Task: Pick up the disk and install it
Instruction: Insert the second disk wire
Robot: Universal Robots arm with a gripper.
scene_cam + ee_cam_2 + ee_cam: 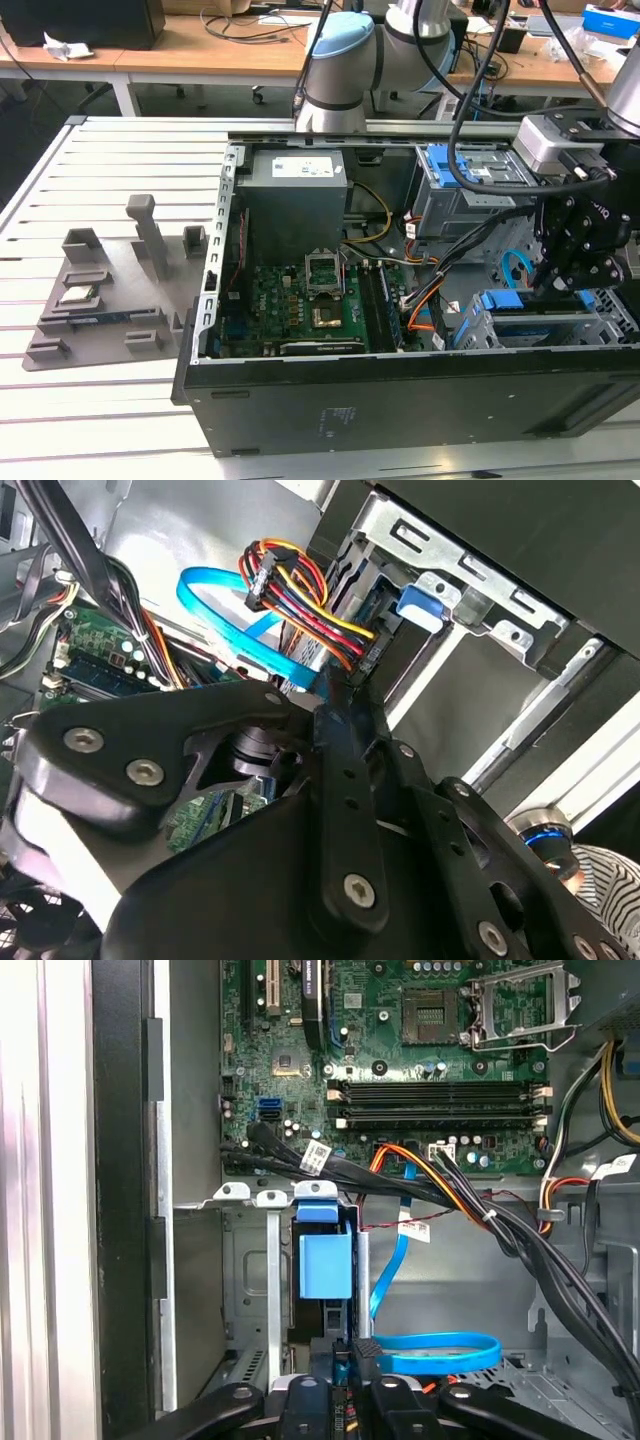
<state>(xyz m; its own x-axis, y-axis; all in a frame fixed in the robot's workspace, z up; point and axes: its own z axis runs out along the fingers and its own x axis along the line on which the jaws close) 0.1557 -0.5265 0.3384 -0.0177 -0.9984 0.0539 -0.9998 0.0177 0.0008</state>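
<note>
Open desktop computer case (400,400) lying on its side on a slatted white table (100,170), robot arm reaching in from 12 o'clock of the exterior view. Gripper (555,285) lowered at 4 o'clock of that view, over the grey drive cage (560,325) in the case's corner. Gripper nearly closed, its black linkages in both wrist views (345,695) (345,1360); whether anything is held between the tips, impossible to tell.

Disk (325,1265) standing edge-on in a slot of that cage, showing just its blue plastic carrier frame, directly beyond the gripper. In the exterior view, blue frame (497,302) at 9 o'clock of the gripper, just beside it.

Blue flat data cable (440,1350) looped on the case floor near the cage; same cable (215,600) curving past a bundle of red, yellow, orange and black wires (300,590). White paper tags on the black cables (318,1155), print too small to read.

Green motherboard (300,300) at the case's centre, open processor socket (325,270) on it, memory slots (435,1100) alongside. Grey power supply (295,200) at 11 o'clock, white label (305,168) on top, illegible. Upper drive bay (470,180) at 1 o'clock with blue plastic parts and a white sticker.

Grey parts fixture (100,300) at 9 o'clock, outside the case, small square processor chip (78,295) resting in it.
</note>
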